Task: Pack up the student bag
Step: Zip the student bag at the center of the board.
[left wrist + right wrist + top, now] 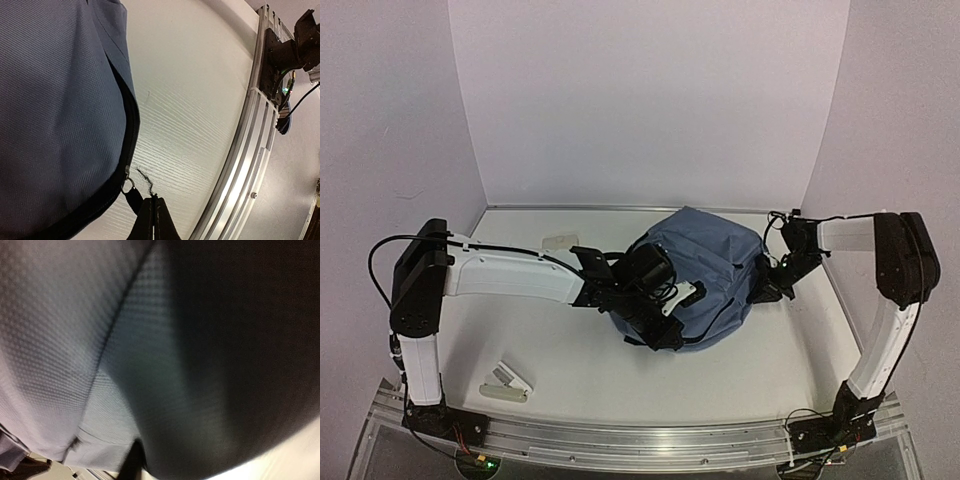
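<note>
While the left end effector (pixel 152 201) and right end effector (pixel 761 291) sit closed, the blue-grey student bag (pixel 705 262) slumps.

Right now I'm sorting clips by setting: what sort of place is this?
Probably a robot lab test cell, not a home: plain pale walls box in a white table, a left arm and right arm are bolted to an aluminium rail at its near edge, with a backpack staged between them.

Blue-grey student bag (pixel 705 258), slumped, black zipper lines, mid table (pixel 570 375)
</note>
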Motion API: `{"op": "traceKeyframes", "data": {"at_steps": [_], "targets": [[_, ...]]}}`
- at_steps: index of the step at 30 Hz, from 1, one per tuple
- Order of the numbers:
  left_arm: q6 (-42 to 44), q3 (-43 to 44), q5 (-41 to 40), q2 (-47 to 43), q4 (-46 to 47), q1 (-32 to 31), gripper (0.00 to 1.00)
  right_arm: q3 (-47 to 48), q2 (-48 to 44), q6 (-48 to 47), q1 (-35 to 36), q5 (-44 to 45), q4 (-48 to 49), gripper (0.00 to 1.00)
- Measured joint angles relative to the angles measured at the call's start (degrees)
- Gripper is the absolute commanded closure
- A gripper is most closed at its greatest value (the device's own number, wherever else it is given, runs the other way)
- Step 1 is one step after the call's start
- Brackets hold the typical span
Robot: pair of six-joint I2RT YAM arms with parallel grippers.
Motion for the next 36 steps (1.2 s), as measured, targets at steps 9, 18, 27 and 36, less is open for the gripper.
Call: {"op": "traceKeyframes", "data": {"at_steps": [9,18,27,36], "targets": [[1.31,2.01,1.72,1.72,2.62,-1.13,1.00,15.94,10.89,0.45,0.23,0.70,-3.24,1.00],[1.70,2.04,0.29,1.77,4.57,-1.14,1.00,19.65,11.66,0.92,0.39,0.85,-1.66,0.25],[0.41,7.13,0.36,4.64,3.81,-0.33,1.00,-2.14,-13.41,0.31,-0.63,-11.19,0.45,0.15],[0.28,9.86,1.73,6.78,4.03,0.73,1.00,-6.79,-9.98,-3.43,8.51,-17.38,-2.11,0.18]]}}
